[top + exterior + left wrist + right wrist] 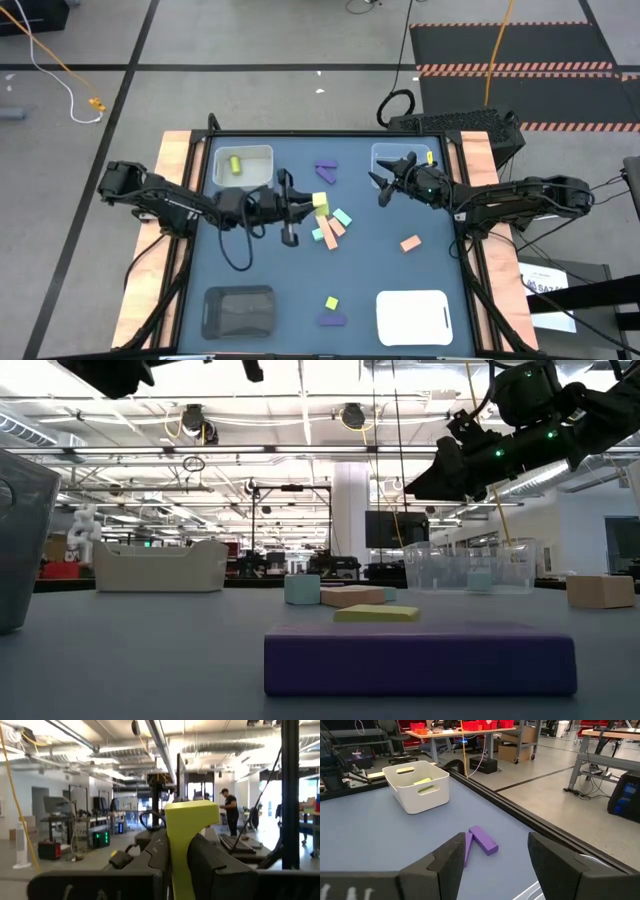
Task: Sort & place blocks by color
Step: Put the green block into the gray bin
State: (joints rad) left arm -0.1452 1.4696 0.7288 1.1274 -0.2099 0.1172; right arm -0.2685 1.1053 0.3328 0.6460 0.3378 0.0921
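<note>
High view: white bin (243,166) taken as landmark; one yellow-green block (234,165) lies inside it. Left gripper (300,204), just right of the bin, is clenched on a yellow block (320,201); left wrist view shows that block (187,835) upright between the fingers (155,852). Right of the bin: purple bars (326,172), then a cluster of mint and salmon blocks (335,226). Farther right, right gripper (383,184) hangs released by the clear bin (385,153), nothing between its fingers (451,857). Lone salmon block (410,243) lies beyond the cluster. Nearer the front, a yellow cube (331,302) and purple wedge (333,319)
</note>
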